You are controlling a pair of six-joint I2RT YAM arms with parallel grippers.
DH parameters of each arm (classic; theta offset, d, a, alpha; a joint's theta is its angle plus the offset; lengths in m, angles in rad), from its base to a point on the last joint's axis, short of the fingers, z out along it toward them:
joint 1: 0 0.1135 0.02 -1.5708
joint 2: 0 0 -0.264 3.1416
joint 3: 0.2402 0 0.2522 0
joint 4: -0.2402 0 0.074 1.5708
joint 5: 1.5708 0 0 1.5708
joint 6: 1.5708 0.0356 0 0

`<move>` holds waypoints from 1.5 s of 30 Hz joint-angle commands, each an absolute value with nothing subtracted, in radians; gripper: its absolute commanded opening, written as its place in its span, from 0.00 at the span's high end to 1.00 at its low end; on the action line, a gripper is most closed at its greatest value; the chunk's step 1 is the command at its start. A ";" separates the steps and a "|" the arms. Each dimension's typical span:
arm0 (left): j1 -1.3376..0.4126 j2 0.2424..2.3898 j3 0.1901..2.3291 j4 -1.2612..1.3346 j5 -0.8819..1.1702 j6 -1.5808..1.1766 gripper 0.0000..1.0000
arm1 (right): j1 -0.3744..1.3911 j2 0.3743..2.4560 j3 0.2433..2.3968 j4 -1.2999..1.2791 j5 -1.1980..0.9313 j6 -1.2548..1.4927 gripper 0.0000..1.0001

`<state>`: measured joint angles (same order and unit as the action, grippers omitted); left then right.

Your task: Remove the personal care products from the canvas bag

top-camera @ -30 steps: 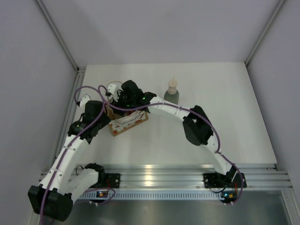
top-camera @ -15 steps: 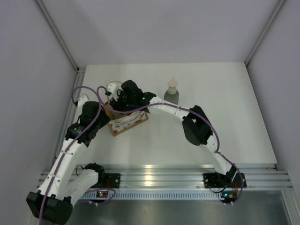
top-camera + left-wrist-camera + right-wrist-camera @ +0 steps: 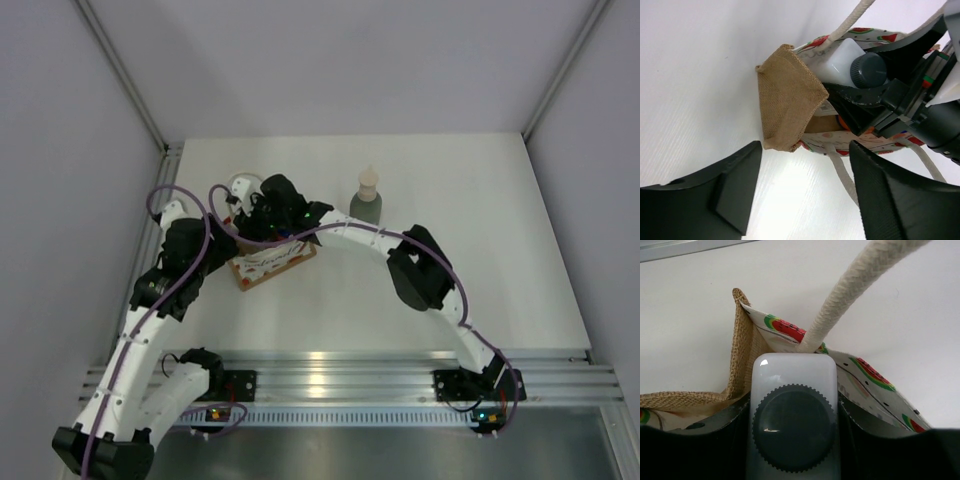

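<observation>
Tabletop (image 3: pixel 450 250); right hand (image 3: pixel 792 450) tight around bottle (image 3: pixel 792 375)

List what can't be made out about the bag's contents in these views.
Top external: canvas bag opening, covered by the right gripper and its wrist.
Left wrist: something orange deep inside, mostly behind that gripper; how many bottles remain is unclear.
Right wrist: white bottle below its cap, cut off by the bottom edge.

Bright, even overhead light leaves only soft shadows on the white table (image 3: pixel 400 300), glare streaks the metal rail (image 3: pixel 330 358), and the white bottle (image 3: pixel 792 374) carries small highlights, slightly soft up close.
</observation>
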<state>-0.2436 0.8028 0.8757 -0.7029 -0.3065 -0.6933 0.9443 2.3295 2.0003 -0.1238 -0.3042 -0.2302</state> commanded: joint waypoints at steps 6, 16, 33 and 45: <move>-0.242 0.759 0.890 -0.699 -0.288 -0.646 0.13 | 0.953 2.212 1.925 0.078 -0.238 -0.176 1.00; -0.242 0.741 0.868 -0.732 -0.339 -0.678 0.07 | 0.953 2.166 1.924 0.106 -0.244 -0.176 1.00; -0.242 0.626 0.824 -0.741 -0.411 -0.739 0.02 | 0.953 2.097 1.876 0.210 -0.314 -0.167 1.00; -0.242 0.615 0.801 -0.741 -0.410 -0.746 0.02 | 0.953 2.128 1.991 0.149 -0.305 -0.207 1.00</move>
